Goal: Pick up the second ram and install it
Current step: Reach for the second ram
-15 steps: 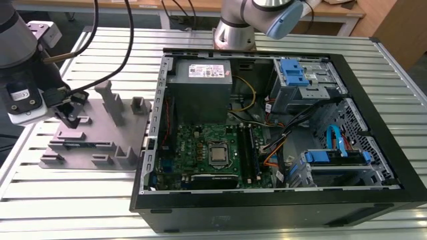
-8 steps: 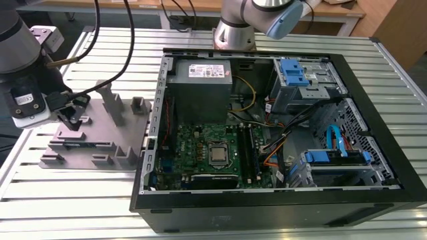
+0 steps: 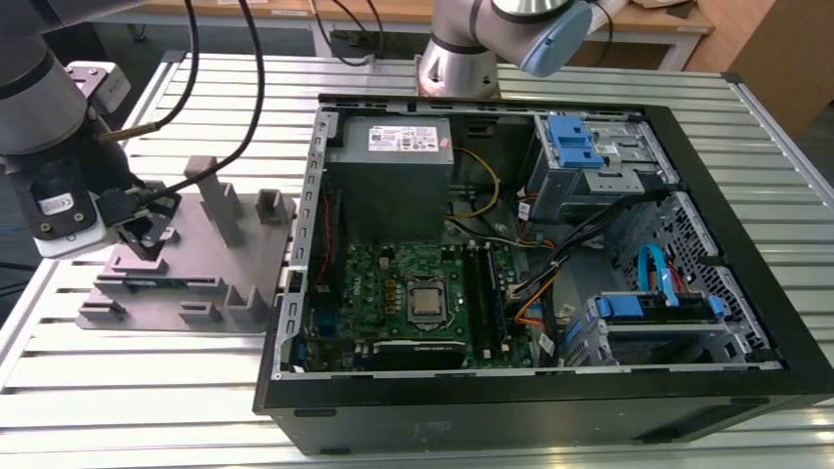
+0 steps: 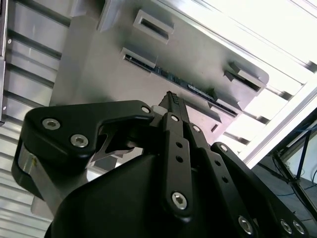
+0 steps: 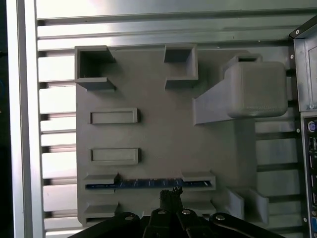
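Exterior view has the arm [image 3: 39, 117] leaning in over the slatted metal bench [image 3: 144, 391], with its claw [image 3: 141, 237] hanging above a grey moulded holder [image 3: 195, 298] that lies flat on the slats. In both wrist views the claw [image 5: 171, 192] [image 4: 172, 97] is clenched: its two black fingers run together to a single narrow tip and nothing is caught between them. The second ram [image 5: 148, 184] [image 4: 190, 88] is directly beneath that tip, a thin blue-green stick seated lengthwise in a slot of the holder, each end tucked between small grey brackets. The tip is close over the middle of the stick, and in the second wrist view a sliver of grey holder shows between the two, so they look just apart rather than touching. Beyond the claw, further across the holder in the first wrist view, are two low rectangular pockets [image 5: 114, 116], then two open box-shaped pockets [image 5: 181, 62], and off to one side a tall blocky post [image 5: 257, 89]. Well apart from the claw, toward the exterior view's right, the open computer case [image 3: 521, 415] lies on the bench beside the holder, with the green motherboard [image 3: 378, 278] and the grey power supply [image 3: 391, 171] inside it
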`<state>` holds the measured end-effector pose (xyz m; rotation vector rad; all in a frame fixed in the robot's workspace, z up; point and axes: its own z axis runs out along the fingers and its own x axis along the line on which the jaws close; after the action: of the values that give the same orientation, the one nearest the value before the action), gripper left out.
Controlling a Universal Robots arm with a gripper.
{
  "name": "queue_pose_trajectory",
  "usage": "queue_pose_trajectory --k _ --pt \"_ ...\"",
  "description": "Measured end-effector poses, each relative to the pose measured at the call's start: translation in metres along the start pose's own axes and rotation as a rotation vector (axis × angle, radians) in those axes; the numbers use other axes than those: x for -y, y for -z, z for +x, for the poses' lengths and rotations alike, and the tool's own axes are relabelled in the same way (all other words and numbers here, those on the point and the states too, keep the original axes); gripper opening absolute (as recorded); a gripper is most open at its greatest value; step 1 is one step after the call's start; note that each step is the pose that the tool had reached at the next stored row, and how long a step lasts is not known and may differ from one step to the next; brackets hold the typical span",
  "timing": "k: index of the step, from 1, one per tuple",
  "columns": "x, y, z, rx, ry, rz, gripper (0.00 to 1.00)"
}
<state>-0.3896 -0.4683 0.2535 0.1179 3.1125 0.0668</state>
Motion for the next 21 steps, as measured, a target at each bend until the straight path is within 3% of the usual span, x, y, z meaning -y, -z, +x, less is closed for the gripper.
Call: queue_pose_trajectory --k 21 --pt "0.0011 -0.0261 0.0007 0.0000 0.000 0.0000 0.11"
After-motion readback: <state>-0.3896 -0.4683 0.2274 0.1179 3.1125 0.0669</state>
